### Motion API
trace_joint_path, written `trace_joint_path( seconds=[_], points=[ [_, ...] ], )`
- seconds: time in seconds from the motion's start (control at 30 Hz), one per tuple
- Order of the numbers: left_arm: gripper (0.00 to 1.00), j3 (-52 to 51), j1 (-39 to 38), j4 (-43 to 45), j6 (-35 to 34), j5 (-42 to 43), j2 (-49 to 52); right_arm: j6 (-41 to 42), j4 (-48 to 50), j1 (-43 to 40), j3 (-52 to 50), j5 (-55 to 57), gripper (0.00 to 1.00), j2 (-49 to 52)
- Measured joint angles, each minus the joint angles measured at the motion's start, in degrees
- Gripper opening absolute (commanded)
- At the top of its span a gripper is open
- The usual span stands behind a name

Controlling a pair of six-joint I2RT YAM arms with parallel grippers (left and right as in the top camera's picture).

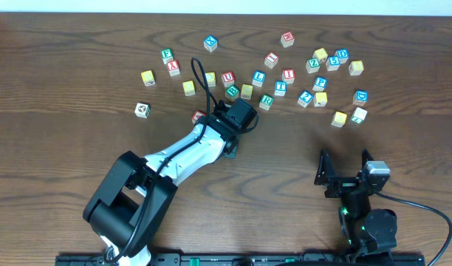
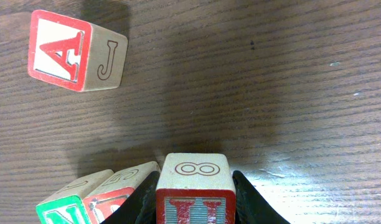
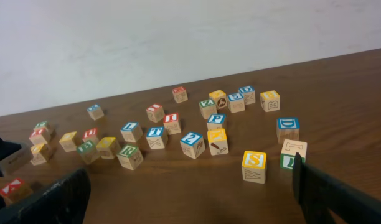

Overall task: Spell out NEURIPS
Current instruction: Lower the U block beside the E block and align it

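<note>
My left gripper (image 2: 193, 182) is shut on a wooden cube (image 2: 195, 171) with a red letter cut off by the frame edge and an 8 on its top side. Just left of it, a green N cube (image 2: 61, 210) and a red-faced cube (image 2: 119, 193) stand side by side. In the overhead view the left gripper (image 1: 232, 144) covers these cubes. The yellow S (image 3: 254, 160), green R (image 3: 129, 151), blue P (image 1: 320, 83) and red I (image 1: 288, 74) lie among the scattered cubes. My right gripper (image 3: 190, 199) is open with nothing between its fingers.
Several other letter cubes are spread across the far half of the table (image 1: 78, 155). A red A cube (image 2: 75, 50) lies beyond and left of the held cube. A white cube (image 1: 142, 109) stands apart at the left. The right gripper (image 1: 346, 168) rests near the front right.
</note>
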Motion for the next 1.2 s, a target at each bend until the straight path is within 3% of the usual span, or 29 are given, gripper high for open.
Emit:
trace_joint_path(
  seconds=[1.2],
  points=[
    [0.08,0.00,-0.02,-1.29,-0.07,2.25,0.00,0.00,0.00,0.00,0.00,0.00,0.99,0.00]
  ],
)
